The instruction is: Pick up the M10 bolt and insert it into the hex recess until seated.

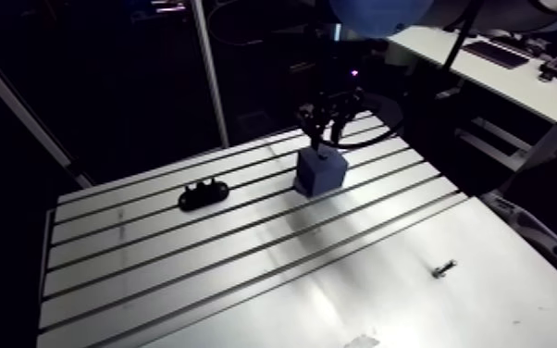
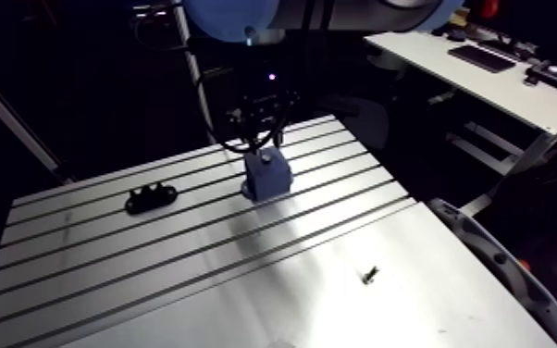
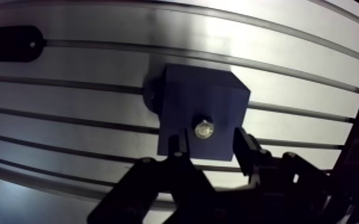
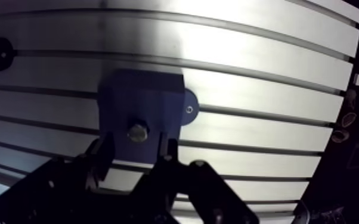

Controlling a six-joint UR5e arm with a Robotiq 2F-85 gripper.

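Black gripper [image 3: 208, 138] fingers stand apart, open, flanking but not touching the silvery M10 bolt [image 3: 204, 128]. It sits head-up in the top of the blue block [image 3: 203, 95], long axis vertical, shank hidden. Farther along the slotted table [image 3: 277, 53] lies a black bracket [image 3: 9, 43], well apart.

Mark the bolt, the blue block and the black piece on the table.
bolt [image 3: 204, 128]: wrist view, on its shiny head.
blue block [image 3: 201, 94]: wrist view, on its top face.
black piece [image 1: 203, 194]: arm view, on the middle of its body.
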